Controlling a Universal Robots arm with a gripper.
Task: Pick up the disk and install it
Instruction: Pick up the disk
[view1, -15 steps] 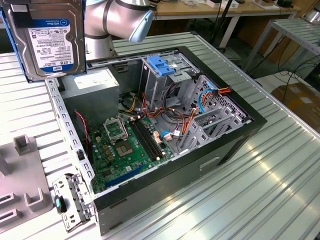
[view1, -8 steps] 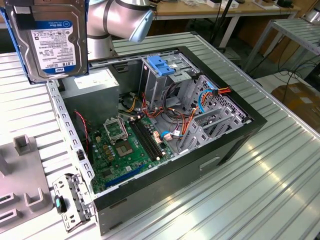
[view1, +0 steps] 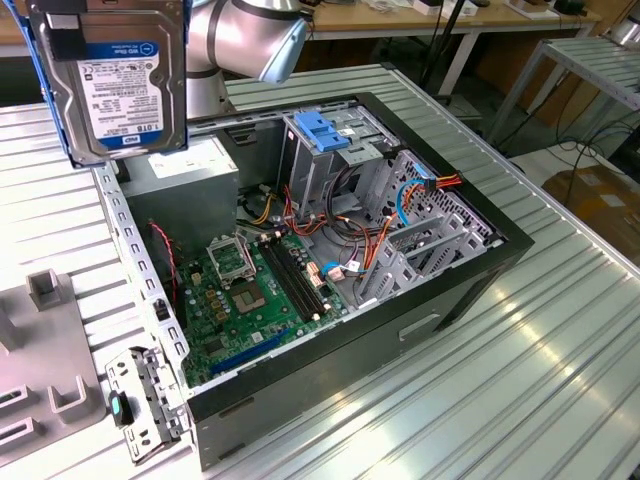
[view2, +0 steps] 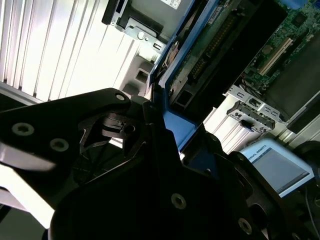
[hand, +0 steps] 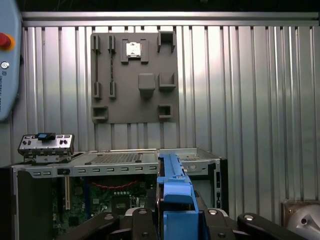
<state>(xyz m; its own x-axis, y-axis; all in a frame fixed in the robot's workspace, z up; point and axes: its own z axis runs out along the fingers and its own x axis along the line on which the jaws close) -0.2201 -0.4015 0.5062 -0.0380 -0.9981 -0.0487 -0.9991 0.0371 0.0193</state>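
Observation:
The disk (view1: 120, 80), a silver hard drive with a white-and-blue label in a blue plastic carrier, hangs upright in the air at the exterior view's upper left, above the open computer case (view1: 420, 325). In both wrist views my gripper (hand: 175, 217) is shut on the carrier's blue edge (hand: 174, 192), its black fingers (view2: 150, 125) clamped on either side. The drive's dark underside (view2: 220, 55) stretches away from the jaws. Below the disk lie the case's motherboard (view1: 250, 290) and its metal drive cage with a blue top (view1: 325, 135).
A grey power supply box (view1: 185, 175) sits in the case's back corner beside red and yellow cables (view1: 400, 205). A grey fixture plate (hand: 135, 75) lies on the ribbed metal table (view1: 540, 360). A loose bracket (view1: 145, 400) rests at the case's near corner. A pendant (view2: 275, 167) lies nearby.

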